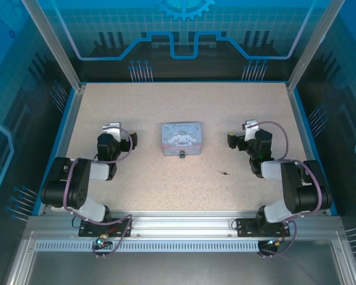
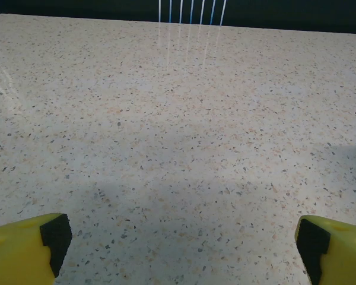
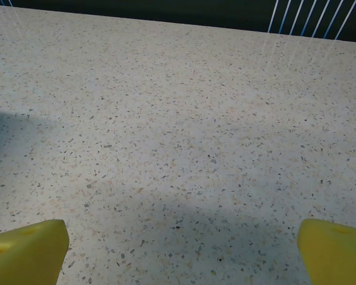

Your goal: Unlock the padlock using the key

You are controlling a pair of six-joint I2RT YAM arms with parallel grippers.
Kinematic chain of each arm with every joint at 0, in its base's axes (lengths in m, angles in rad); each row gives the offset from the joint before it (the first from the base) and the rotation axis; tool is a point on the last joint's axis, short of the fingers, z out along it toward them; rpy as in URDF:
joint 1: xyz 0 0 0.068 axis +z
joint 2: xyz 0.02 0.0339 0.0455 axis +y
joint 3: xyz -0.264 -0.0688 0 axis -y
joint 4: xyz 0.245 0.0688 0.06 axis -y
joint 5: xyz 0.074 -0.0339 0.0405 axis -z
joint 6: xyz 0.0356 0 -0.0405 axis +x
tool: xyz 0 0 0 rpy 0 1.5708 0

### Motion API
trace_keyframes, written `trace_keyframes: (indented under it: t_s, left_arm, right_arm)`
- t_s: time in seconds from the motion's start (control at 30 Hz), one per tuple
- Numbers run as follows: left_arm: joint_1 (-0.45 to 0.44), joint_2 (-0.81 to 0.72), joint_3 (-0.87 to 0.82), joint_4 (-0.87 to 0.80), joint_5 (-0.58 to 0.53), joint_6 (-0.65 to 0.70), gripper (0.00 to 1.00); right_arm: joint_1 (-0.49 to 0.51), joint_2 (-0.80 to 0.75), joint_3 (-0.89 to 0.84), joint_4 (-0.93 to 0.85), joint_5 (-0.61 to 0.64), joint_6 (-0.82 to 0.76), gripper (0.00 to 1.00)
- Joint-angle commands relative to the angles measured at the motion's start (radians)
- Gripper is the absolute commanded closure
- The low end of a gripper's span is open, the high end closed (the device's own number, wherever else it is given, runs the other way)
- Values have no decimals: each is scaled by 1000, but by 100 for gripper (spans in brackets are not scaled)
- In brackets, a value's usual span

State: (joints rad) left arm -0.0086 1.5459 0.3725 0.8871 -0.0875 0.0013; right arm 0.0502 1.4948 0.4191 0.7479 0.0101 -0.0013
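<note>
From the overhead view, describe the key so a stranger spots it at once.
Find the pale blue cartoon tin mid-table. Nearer and rightward lies the key, a thin dark sliver alone on the tabletop; the padlock instead sits at the tin's near edge.

Classed as a robotics lab test cell, not a domestic or retail setting. Enclosed on left, right and far sides by blue translucent panels [image 1: 184, 29] printed with circuit-trace and gear graphics, framed by aluminium posts [image 1: 53, 44]. Fitted with a speckled table top [image 1: 184, 113]. Equipped with a left arm [image 1: 77, 184] and a right arm [image 1: 296, 190] bolted to a slotted aluminium rail [image 1: 184, 224] at the near edge
</note>
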Motion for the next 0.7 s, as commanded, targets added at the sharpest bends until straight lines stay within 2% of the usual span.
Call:
trace_keyframes:
  t_s: [0.0,0.67]
  left_arm:
    - [2,0,18,3,27,9,1]
    - [20,1,18,3,61,-6,1]
  right_arm:
    - [-6,10,18,-4,-9,-8,0]
    - [-9,10,18,-4,-10,-8,0]
